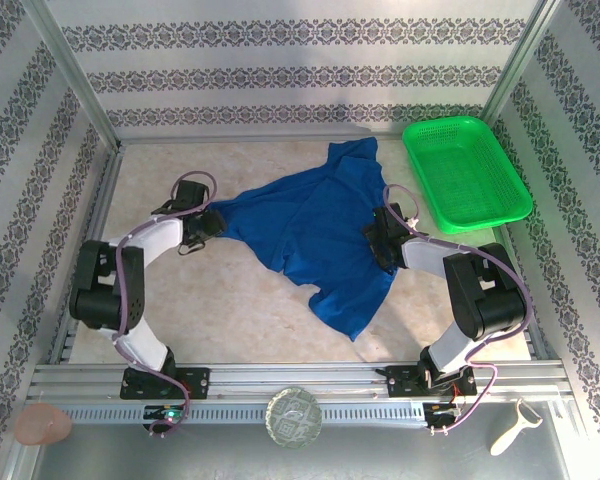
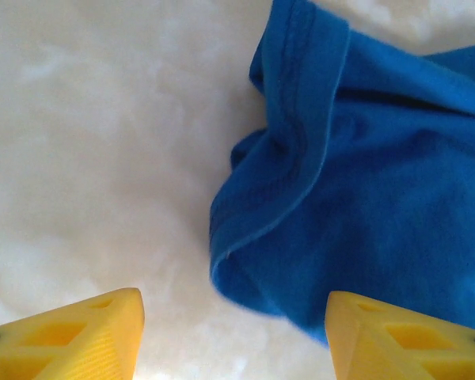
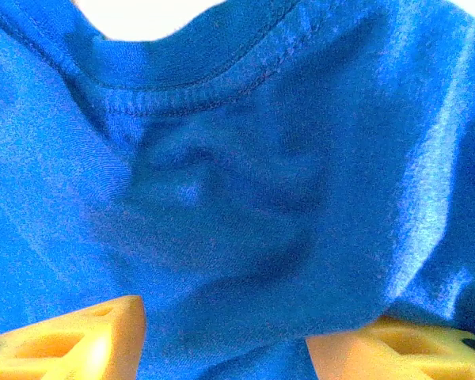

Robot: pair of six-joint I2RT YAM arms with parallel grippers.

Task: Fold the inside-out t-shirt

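Two grippers are shown at opposite sides of the inside-out t-shirt point(image 1: 320, 235), which is spread crumpled across the middle of the table point(image 1: 240, 320). The left gripper point(image 2: 231, 309) is stationed at the shirt's left tip with its jaws apart and nothing held. A rolled hem point(image 2: 301, 150) lies just ahead, partly under one finger, presumably so that this edge can be taken. The right gripper point(image 3: 226, 324) is lowered over cloth near the collar seam point(image 3: 182, 99), jaws likewise apart, with fabric lying between them, unpinched as far as can be judged. Bare table is left nearer the arms and to the left for folding. The far right corner is bounded by the green basket point(image 1: 467, 175), near the cloth but not touching it.
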